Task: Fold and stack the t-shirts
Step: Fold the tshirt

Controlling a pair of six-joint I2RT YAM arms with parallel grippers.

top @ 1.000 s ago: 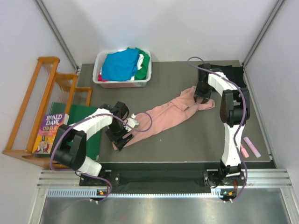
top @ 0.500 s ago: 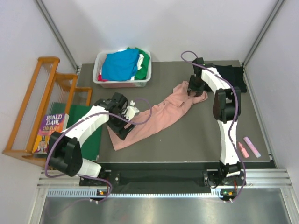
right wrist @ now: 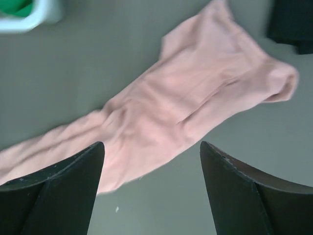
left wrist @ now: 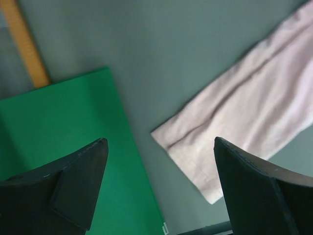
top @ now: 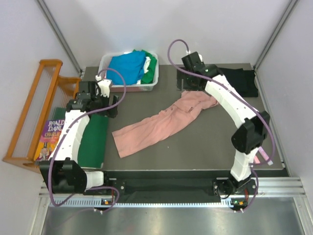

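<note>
Dusty-pink cloth is your job here. The pink t-shirt [top: 161, 122] lies bunched into a long diagonal strip across the bench [top: 205, 147]. Its lower end is close beside the green board [top: 93, 142] without touching it, and its upper end is near the black t-shirt [top: 242, 81] at the far right.

Both claws are empty. Your left claw [left wrist: 159, 144] hangs spread wide over the bench, between the board's edge and the shirt's lower end. Your right claw [right wrist: 151, 146] hangs spread wide over the upper end.

As I judge it, the shirt needs spreading flat before any fold. Bring each claw down on an outer corner of its own end and pinch one layer only. Pull across the strip, not along it. Keep the left fingers off the stiff board and the right ones off the black shirt. The other shirts [top: 128, 66] wait in the white bin [top: 127, 88].
</note>
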